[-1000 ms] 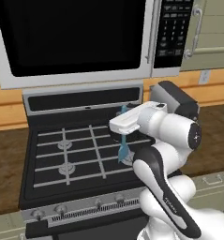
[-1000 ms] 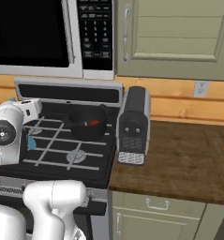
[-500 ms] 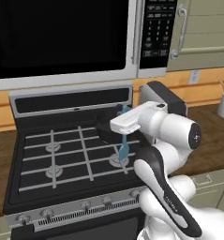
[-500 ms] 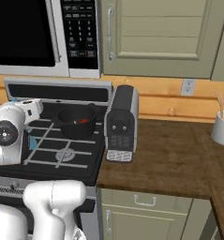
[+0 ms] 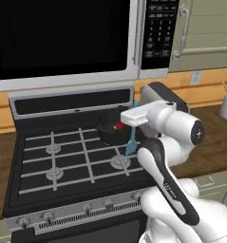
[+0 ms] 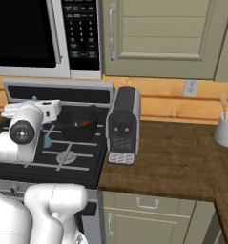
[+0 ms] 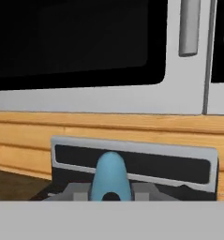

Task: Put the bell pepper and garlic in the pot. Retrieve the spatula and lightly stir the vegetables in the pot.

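A white robot arm reaches over a black gas stove (image 5: 62, 161) in a rendered kitchen, its jaws closed on the light-blue spatula (image 5: 131, 142), which hangs blade-down over the grates just beside the pot (image 5: 112, 130). In the hand view the spatula's rounded blue handle end (image 7: 111, 178) stands up between the grey finger tips, with the stove's back panel and the microwave (image 7: 85, 56) beyond. The round black pot sits on the stove's rear right burner; from the right base view a patch of red, the bell pepper (image 6: 84, 123), shows inside it. The garlic cannot be made out in the pot. A dark coffee machine stands on the wooden bench (image 6: 177, 162) just right of the stove, and a white utensil cup (image 6: 226, 131) sits farther along near the wall.
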Controlling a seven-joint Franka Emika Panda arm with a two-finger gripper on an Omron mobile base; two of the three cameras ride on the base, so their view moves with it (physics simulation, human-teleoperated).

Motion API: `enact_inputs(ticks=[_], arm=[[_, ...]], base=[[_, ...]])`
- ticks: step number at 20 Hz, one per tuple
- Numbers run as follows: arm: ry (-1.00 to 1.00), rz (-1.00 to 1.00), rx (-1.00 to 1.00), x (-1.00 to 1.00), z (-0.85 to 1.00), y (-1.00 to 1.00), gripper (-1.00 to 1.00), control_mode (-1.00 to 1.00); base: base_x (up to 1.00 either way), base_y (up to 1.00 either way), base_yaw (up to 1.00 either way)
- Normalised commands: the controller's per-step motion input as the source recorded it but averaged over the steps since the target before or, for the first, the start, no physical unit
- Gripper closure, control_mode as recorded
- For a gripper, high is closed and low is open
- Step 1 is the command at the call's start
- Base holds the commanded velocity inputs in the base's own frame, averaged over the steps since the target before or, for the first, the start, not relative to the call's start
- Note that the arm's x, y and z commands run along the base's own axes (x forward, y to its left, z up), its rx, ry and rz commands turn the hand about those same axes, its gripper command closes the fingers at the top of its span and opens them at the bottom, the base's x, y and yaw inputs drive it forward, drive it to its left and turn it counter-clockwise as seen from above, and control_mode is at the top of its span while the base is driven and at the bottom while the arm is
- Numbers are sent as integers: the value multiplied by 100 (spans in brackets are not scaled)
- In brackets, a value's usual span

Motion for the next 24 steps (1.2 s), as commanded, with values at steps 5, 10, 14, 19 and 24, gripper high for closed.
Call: enact_inputs(ticks=[5, 10, 14, 19, 24], arm=[[-8, -1, 13, 84, -13, -14, 100, -100], [-33, -5, 11, 32, 0, -1, 100, -100], [-31, -12, 3, 39, 0, -8, 100, -100], [-10, -13, 4, 68, -15, -7, 100, -100], [1, -15, 2, 88, -55, 0, 100, -100]], base=[[0, 0, 0], [0, 0, 0], [0, 0, 0], [0, 0, 0], [0, 0, 0]])
